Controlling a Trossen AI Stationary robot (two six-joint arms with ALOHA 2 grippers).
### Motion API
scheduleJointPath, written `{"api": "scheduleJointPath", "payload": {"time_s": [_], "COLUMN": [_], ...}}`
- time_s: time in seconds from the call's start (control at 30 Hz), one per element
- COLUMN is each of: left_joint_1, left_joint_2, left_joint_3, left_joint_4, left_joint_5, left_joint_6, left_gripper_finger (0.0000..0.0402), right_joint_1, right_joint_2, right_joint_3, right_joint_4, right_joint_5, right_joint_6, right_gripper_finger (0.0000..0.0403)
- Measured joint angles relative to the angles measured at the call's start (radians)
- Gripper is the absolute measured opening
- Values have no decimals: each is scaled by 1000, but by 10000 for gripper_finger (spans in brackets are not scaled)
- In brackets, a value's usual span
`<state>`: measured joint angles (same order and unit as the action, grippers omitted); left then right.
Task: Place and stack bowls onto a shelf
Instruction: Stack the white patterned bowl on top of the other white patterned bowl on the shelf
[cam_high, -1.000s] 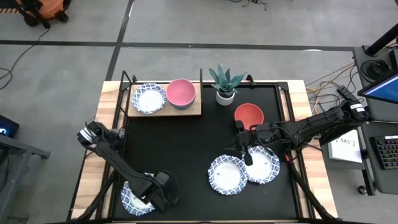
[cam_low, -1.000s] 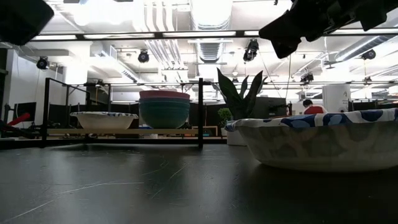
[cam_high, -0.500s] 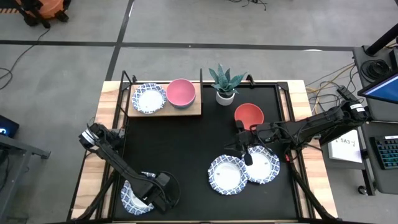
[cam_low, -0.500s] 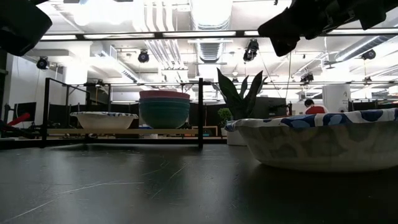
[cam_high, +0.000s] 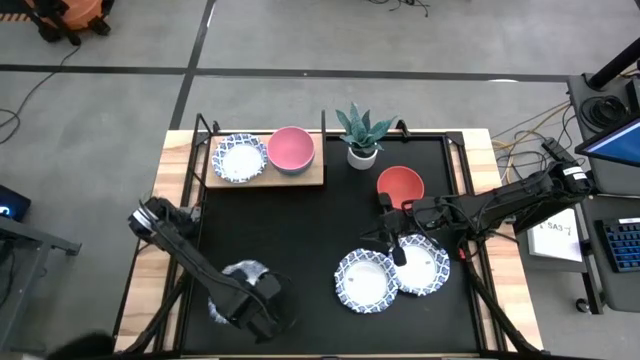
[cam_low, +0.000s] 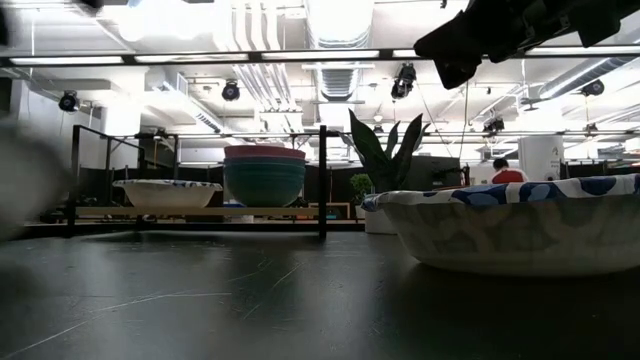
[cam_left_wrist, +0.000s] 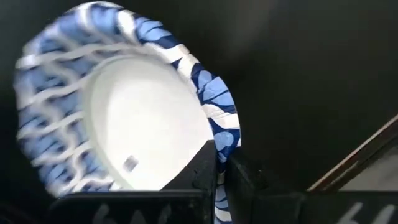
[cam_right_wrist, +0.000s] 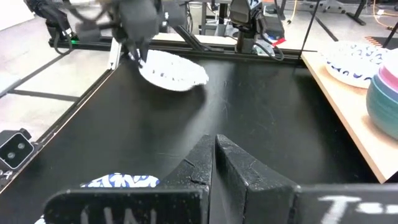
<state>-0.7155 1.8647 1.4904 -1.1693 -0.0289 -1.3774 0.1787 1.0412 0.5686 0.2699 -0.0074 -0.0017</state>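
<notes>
left gripper (cam_left_wrist: 219, 168) is clenched on the rim of a patterned bowl (cam_left_wrist: 118, 112), lifted clear of the black tabletop (cam_high: 300, 230) near its front left corner. bowl is white inside, blue-and-white at the rim, tilted. right gripper (cam_high: 392, 238), fingers together, hovers over another patterned bowl (cam_high: 422, 266).

An overhead camera looks straight down on the whole black tabletop (cam_high: 320, 230). A table-level camera looks across it toward the light-wood shelf (cam_low: 200, 211), which the overhead view also shows. The left wrist camera sits close on a blue-and-white patterned bowl (cam_left_wrist: 124, 112); the right wrist camera sees that bowl from afar.
</notes>
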Motion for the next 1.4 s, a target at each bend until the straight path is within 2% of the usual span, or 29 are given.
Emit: {"api": "scheduleJointPath", "payload": {"time_s": [0.37, 0.43, 0.57, 0.73, 1.13, 1.4], "left_joint_1": [113, 148, 261, 414, 789, 906], "left_joint_2": [-1, -19, -67, -135, -322, -459], "left_joint_3": [277, 283, 258, 184, -59, -218], "left_joint_4": [-396, -395, -402, -402, -358, -158], "left_joint_5": [-420, -496, -577, -631, -643, -642], "left_joint_6": [471, 545, 626, 730, 891, 1034], "left_gripper_finger": [1, 1, 1, 1, 1, 1], "right_joint_1": [0, 0, 0, 0, 0, 0], "right_joint_2": [0, 0, 0, 0, 0, 0], "right_joint_3": [0, 0, 0, 0, 0, 0], "right_joint_4": [0, 0, -3, -3, -3, -3], "right_joint_5": [0, 0, 0, 0, 0, 0], "right_joint_6": [-2, -2, 1, 1, -12, -10], "right_gripper_finger": [9, 9, 9, 9, 9, 9]}}
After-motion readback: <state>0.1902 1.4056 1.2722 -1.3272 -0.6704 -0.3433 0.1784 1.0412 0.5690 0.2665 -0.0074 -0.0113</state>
